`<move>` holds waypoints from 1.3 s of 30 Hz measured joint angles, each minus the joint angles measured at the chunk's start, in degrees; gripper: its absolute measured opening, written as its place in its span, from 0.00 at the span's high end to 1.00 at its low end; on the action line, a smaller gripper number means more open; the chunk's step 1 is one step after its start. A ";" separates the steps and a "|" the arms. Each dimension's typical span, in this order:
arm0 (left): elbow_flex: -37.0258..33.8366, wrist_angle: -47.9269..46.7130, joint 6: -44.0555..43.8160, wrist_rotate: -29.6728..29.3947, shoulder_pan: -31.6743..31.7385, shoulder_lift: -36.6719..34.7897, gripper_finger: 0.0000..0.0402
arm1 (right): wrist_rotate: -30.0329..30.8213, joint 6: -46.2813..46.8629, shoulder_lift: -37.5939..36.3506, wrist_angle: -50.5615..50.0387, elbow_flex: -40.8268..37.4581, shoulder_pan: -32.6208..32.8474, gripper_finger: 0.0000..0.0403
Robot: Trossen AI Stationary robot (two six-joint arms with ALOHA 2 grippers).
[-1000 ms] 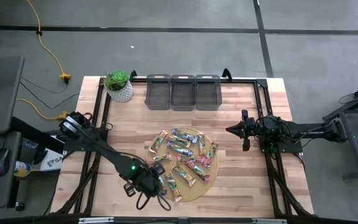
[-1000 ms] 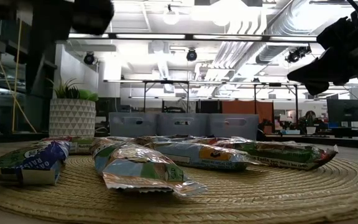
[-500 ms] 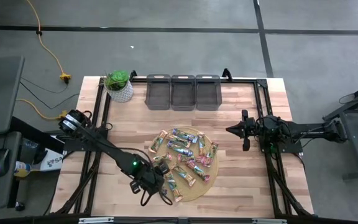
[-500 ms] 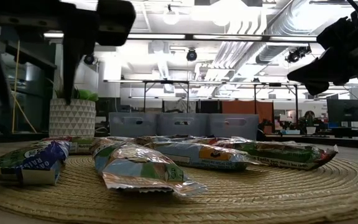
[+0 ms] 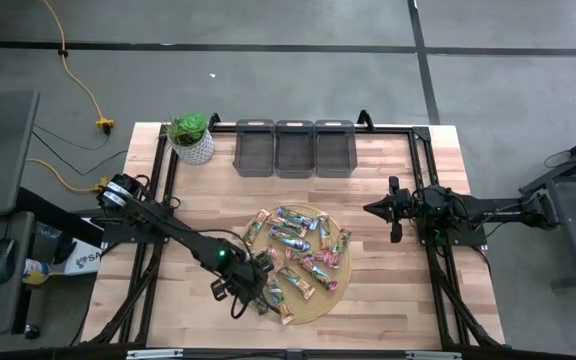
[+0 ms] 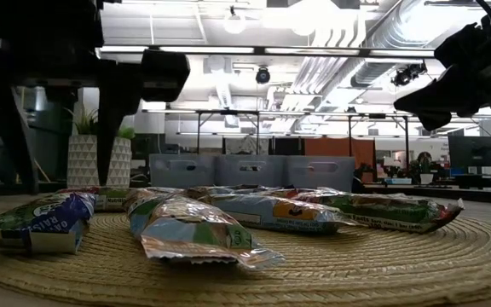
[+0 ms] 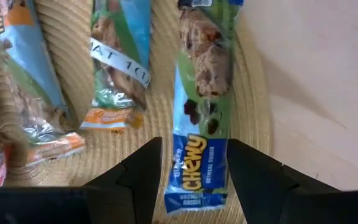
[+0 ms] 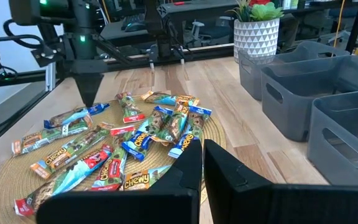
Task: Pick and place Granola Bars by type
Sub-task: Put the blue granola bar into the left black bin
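Several granola bars [image 5: 298, 250] in blue-green, tan and pink wrappers lie flat on a round woven mat [image 5: 334, 292]. My left gripper [image 7: 194, 180] hovers open over the mat's near-left edge, pointing steeply down. Its fingers [image 6: 113, 128] stand on either side of a blue-green Chewy bar [image 7: 201, 124] lying on the mat below, also seen in the low view [image 6: 37, 223], without touching it. My right gripper [image 5: 393, 212] waits shut above the table's right side, clear of everything.
Three grey bins [image 5: 295, 148] stand in a row at the table's far edge, with a potted plant [image 5: 192, 138] to their left. Bare wood shows around the mat, to its left and near the front edge.
My left gripper has come down and moved toward the table's right, from beside the mat to over its near-left edge, rolling a little. It has stayed open. The bars have not moved.
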 joint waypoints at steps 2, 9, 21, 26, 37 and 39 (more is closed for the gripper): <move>-1.15 0.23 0.00 0.88 0.20 0.00 0.56 | -0.01 0.02 0.00 0.00 0.00 -0.02 1.00; -2.57 5.32 0.00 1.25 0.15 0.00 0.56 | -0.01 0.01 0.00 0.00 0.00 -0.02 1.00; -2.59 5.32 1.04 1.15 0.20 0.02 0.56 | -0.01 0.00 0.00 0.00 0.00 0.00 1.00; -2.62 5.86 1.51 1.23 0.64 0.08 0.56 | -0.01 0.00 0.00 0.00 -0.01 -0.01 1.00; -2.62 7.49 0.31 0.88 2.03 2.16 0.44 | 0.03 0.00 0.00 0.11 -0.02 -0.02 1.00; -2.62 7.52 0.34 0.53 2.02 2.15 0.40 | 0.02 0.00 0.05 0.08 -0.01 0.00 1.00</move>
